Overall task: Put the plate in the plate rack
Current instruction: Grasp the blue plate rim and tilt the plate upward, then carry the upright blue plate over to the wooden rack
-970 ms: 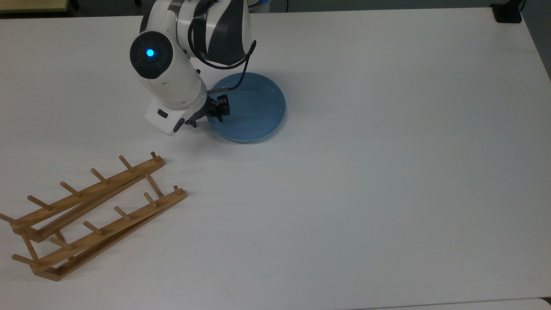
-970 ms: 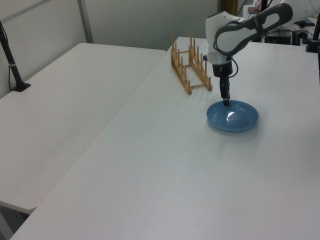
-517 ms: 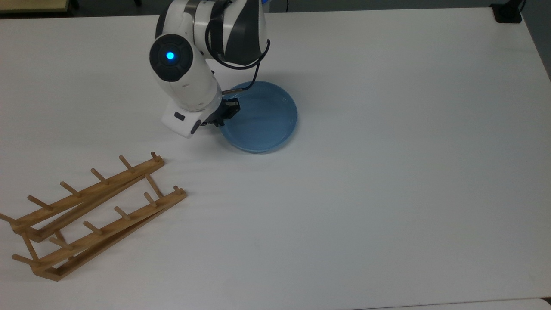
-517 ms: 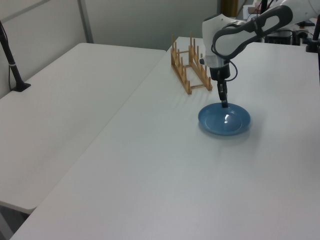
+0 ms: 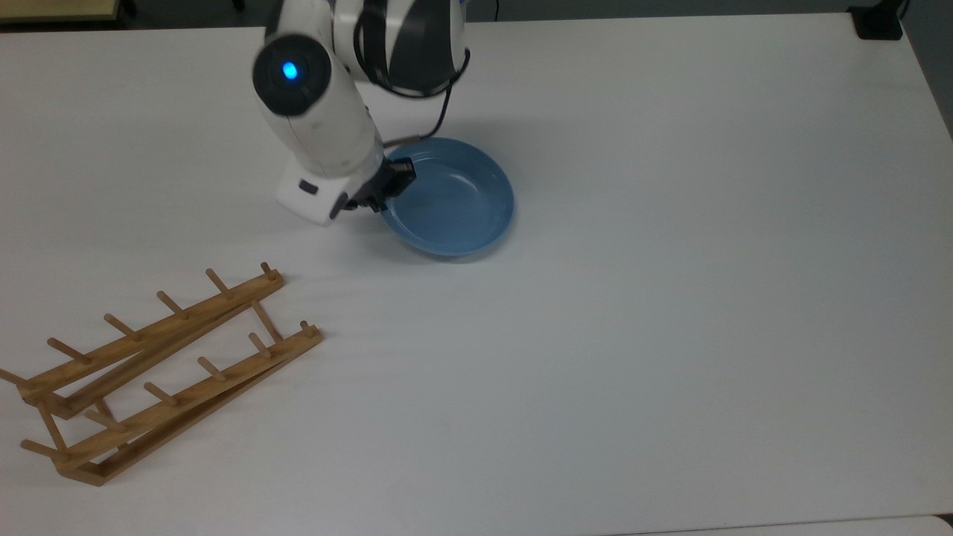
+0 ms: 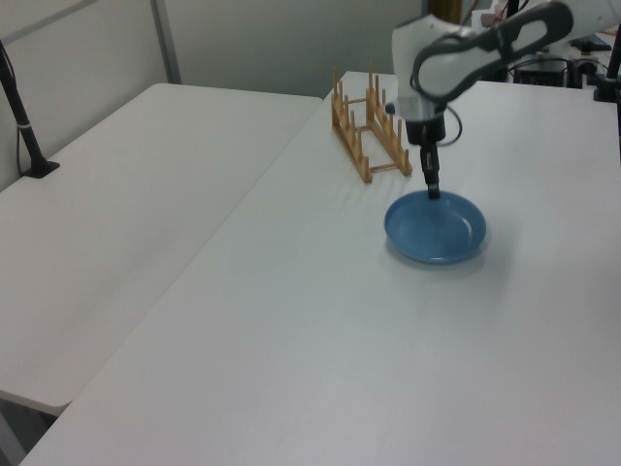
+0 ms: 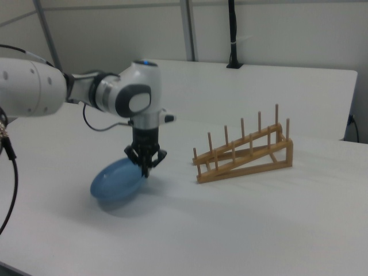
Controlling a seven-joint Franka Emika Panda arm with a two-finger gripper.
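Since half a second ago, the plate (image 5: 454, 201) has tilted: its edge on the top view's left is raised, while the far edge is low near the table (image 5: 670, 298). It sits a little above the middle of the top view. My gripper (image 5: 392, 182) is pinching that raised rim. The plate rack (image 5: 160, 365) lies well apart, in the lower left corner of the top view.
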